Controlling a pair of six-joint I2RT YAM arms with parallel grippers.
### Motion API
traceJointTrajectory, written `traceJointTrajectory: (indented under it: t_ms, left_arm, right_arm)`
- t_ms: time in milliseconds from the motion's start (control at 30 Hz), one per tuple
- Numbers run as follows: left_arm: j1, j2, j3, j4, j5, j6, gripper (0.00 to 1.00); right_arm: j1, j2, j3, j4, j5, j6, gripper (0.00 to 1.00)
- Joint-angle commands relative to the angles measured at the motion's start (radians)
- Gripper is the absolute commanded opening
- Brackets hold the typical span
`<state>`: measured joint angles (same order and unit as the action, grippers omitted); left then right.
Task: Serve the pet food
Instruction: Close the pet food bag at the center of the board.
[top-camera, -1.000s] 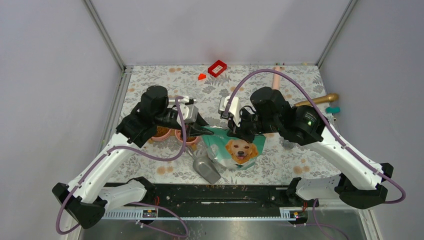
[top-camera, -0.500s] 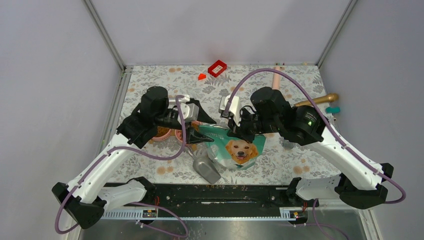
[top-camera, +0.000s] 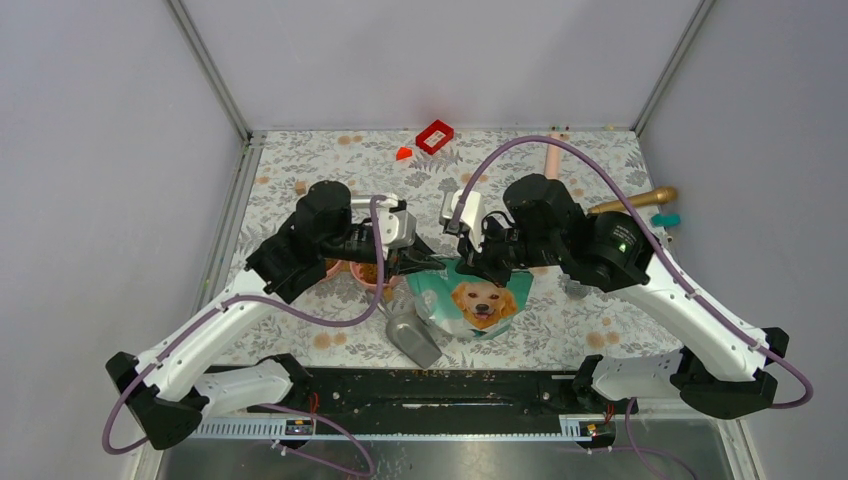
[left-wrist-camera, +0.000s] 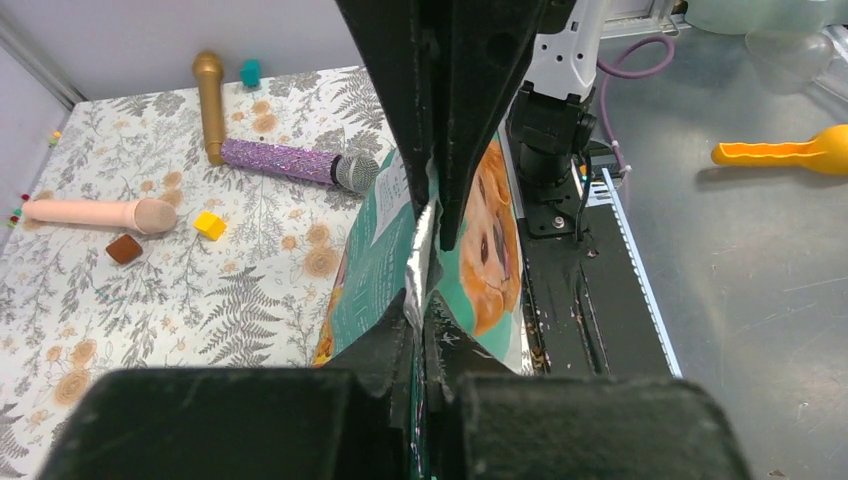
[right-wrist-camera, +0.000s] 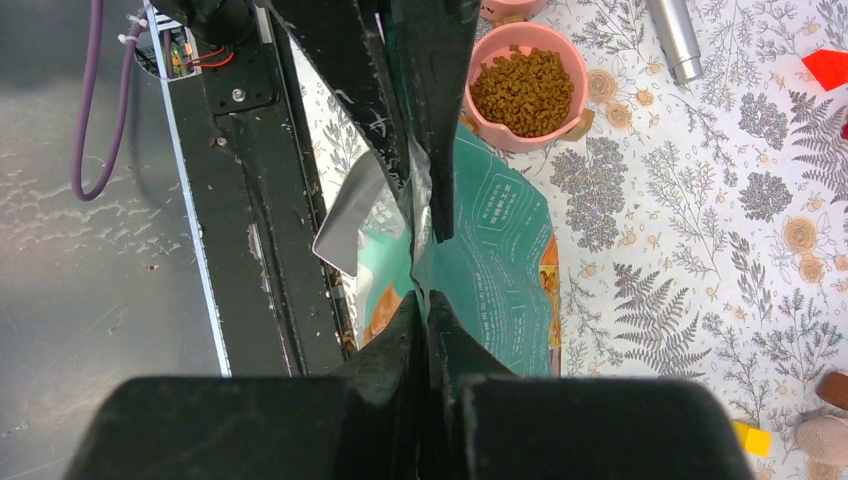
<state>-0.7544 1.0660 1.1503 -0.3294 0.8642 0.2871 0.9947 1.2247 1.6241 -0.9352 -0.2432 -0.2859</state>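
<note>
The teal-green and white pouch (top-camera: 472, 300) with the golden dog's face is held upright over the table's near middle. My left gripper (top-camera: 425, 264) is shut on the left part of its top edge, seen close in the left wrist view (left-wrist-camera: 425, 300). My right gripper (top-camera: 470, 268) is shut on the same edge from the other side (right-wrist-camera: 422, 300). The pouch shows in both wrist views (left-wrist-camera: 492, 240) (right-wrist-camera: 500, 270). Brown kibble (right-wrist-camera: 527, 90) fills a pink bowl (top-camera: 366, 274) just left of the pouch.
A grey scoop (top-camera: 412, 336) lies by the pouch near the front rail. A red block (top-camera: 435, 135), a pink cylinder (top-camera: 551, 155) and a gold handle (top-camera: 640, 200) lie at the back. A purple microphone (left-wrist-camera: 290, 162), yellow block (left-wrist-camera: 208, 225) and brown block (left-wrist-camera: 124, 248) lie to the right.
My left arm has moved right to the pouch's top. Its jaws, open half a second ago, have shut on the pouch's edge. The right gripper has kept its hold.
</note>
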Motion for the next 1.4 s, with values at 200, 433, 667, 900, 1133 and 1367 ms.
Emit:
traceJointTrajectory:
  t_ms: [200,433,667,900,1133,1367]
  left_arm:
    - [-0.034,-0.019,0.021,0.082,-0.036,-0.041,0.58]
    - [-0.072,0.048,0.064,0.078,-0.055,-0.050,0.61]
    - [-0.093,0.017,0.035,0.123,-0.127,-0.060,0.00]
    - [-0.096,-0.032,0.003,0.119,-0.191,-0.045,0.00]
    - [-0.095,-0.031,0.015,0.108,-0.198,-0.054,0.00]
    - [-0.095,-0.031,0.017,0.116,-0.214,-0.074,0.00]
  right_arm:
    - [0.007,-0.038,0.039,0.067,-0.057,0.034,0.00]
    - [0.007,-0.045,0.033,0.077,-0.071,0.037,0.00]
    - [0.007,-0.046,0.039,0.059,-0.042,0.033,0.00]
    - [0.007,-0.048,0.063,-0.050,0.061,0.012,0.29]
    - [0.007,-0.056,0.044,-0.105,0.094,-0.007,0.36]
    - [0.007,-0.048,0.069,-0.115,0.161,0.007,0.00]
